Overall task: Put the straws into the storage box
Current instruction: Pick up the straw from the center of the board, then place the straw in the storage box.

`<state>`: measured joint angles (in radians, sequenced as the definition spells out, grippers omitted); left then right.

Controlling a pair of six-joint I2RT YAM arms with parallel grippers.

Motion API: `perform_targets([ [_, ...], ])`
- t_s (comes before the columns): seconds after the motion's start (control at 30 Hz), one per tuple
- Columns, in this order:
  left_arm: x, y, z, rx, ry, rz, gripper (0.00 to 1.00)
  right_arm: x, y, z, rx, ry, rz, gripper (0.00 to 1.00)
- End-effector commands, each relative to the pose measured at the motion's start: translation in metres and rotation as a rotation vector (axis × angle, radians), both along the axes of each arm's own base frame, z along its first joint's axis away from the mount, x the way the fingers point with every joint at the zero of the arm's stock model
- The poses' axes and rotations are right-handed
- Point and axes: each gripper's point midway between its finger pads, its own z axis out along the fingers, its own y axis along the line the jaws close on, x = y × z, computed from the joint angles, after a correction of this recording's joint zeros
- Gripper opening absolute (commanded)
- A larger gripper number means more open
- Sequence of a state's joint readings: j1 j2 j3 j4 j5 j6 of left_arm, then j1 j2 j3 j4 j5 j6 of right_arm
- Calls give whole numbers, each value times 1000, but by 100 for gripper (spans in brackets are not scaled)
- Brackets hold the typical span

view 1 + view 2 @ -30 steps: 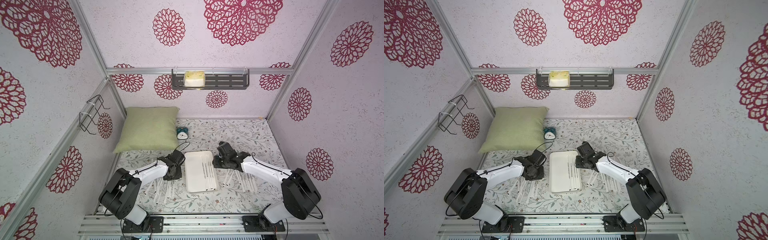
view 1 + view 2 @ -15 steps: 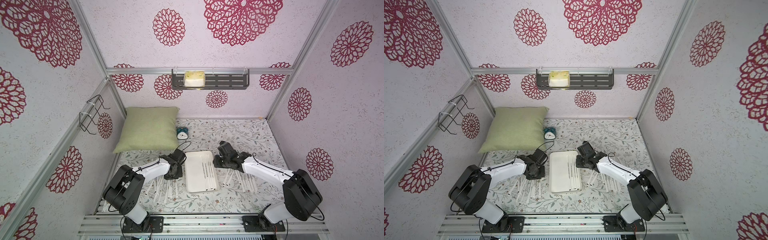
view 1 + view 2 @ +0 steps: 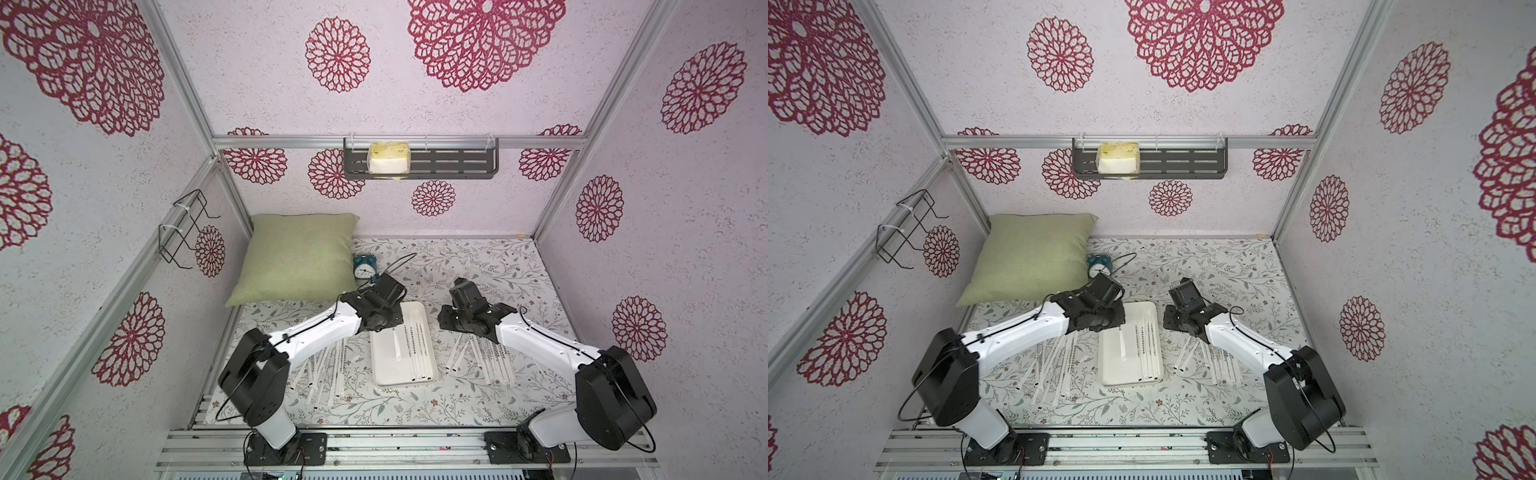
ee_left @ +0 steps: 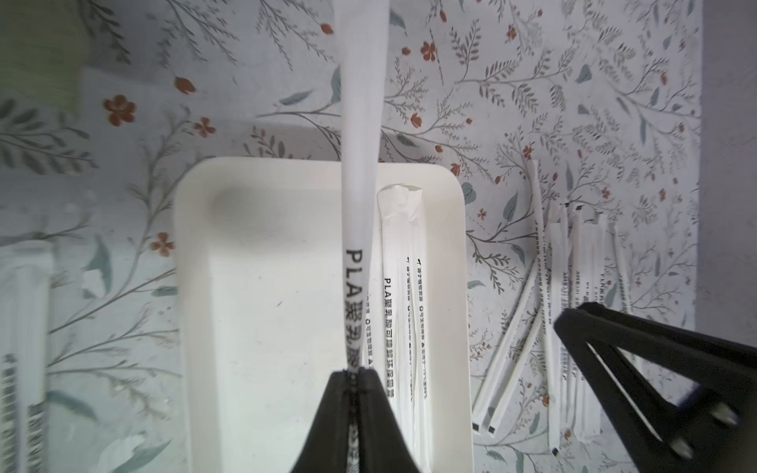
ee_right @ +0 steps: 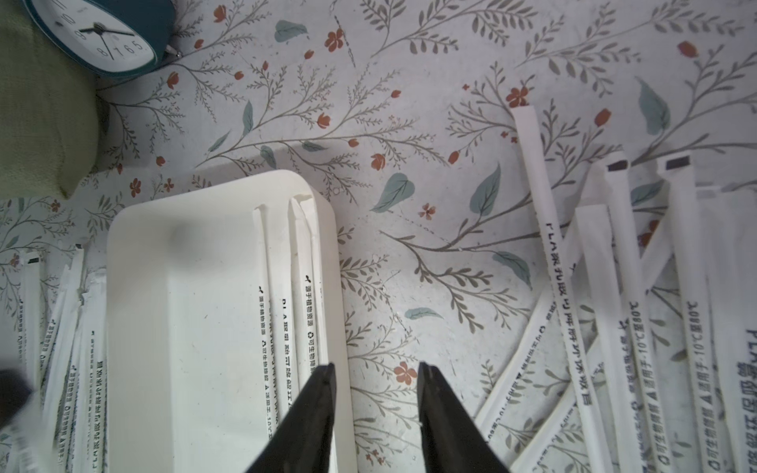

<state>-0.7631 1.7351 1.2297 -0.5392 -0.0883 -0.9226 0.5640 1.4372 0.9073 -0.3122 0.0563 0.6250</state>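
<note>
Left gripper (image 4: 355, 373): black fingers closed tight on one long, thin, white paper-wrapped straw (image 4: 362, 123) w/ black "PLA" print. The held straw ran straight out from the fingertips. Its long axis was approx. parallel to the long side of the shallow white rectangular storage box (image 4: 192, 311) w/ rounded corners. In the left wrist view it crossed above the box floor and past the far rim. Contact w/ the box: could not tell.

Right gripper (image 5: 377, 370): jaws part open, nothing btwn them. It hung over the floral-print table cover (image 5: 409, 123), just beside the box's right rim.

The storage box lay btwn the two arms in both top views (image 3: 384, 365) (image 3: 1111, 365), long axis front-to-back. Several straws (image 3: 419, 347) lay flat inside along the right wall, side by side and parallel to that axis, dark tips toward the robot base.

Loose straws on the cover, 2 groups:
- Left of the box (image 3: 328, 370): fanned, roughly front-to-back.
- Right of the box (image 3: 492, 361): mostly front-to-back, a few crossed at an angle, tip direction mixed.

Misc.: a green square fabric pillow (image 3: 297, 257) sat back-left, w/ a small teal alarm clock (image 3: 365, 266) just beside it.
</note>
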Motion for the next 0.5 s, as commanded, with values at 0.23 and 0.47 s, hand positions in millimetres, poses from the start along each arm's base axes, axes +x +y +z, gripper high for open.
perform_targets([
  [0.23, -14, -27, -58, 12, 113, -17, 10, 2, -6, 4, 12, -31, -5, 40],
  [0.47, -13, -32, -70, 11, 135, -22, 13, 5, -6, 4, 9, -33, 1, 39],
])
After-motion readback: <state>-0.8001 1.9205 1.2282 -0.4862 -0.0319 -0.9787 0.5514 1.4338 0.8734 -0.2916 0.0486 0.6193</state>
